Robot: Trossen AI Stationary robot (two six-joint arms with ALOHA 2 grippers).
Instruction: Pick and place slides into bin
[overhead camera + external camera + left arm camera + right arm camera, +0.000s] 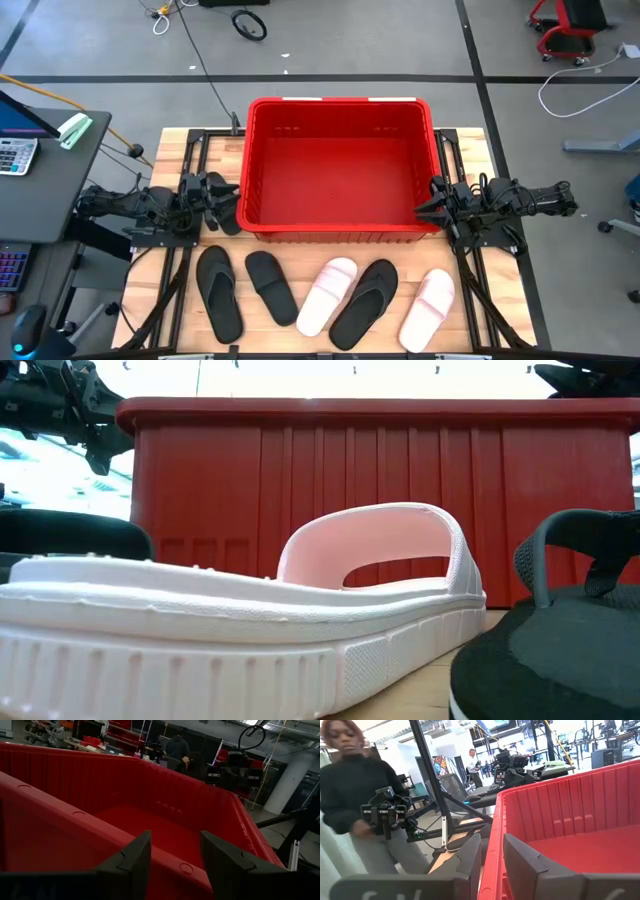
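The left end effector hangs at the bin's left wall, its two dark fingers apart with nothing between them, the rim corner just under and ahead of them. A black flip-flop lies right beneath it on the tabletop, part hidden by the arm.

The right end effector sits at the opposite wall, low on the bin's right side. Its fingers stand apart on either side of the red rim, one outside and one over the inside; whether they touch the plastic cannot be told. The bin between the two arms holds no sandal.

Nearer the front edge than both end effectors, five sandals lie in a loose row: a black thong flip-flop below the left arm, a black slide beside it, a pale pink slide at the middle, another black sandal overlapping its right edge, and a second pink slide below the right arm.

In the low view the pink slide fills the foreground and blocks much of the red wall behind it.

Beyond the tabletop, the right wrist view shows a person in a dark top holding a hand controller.
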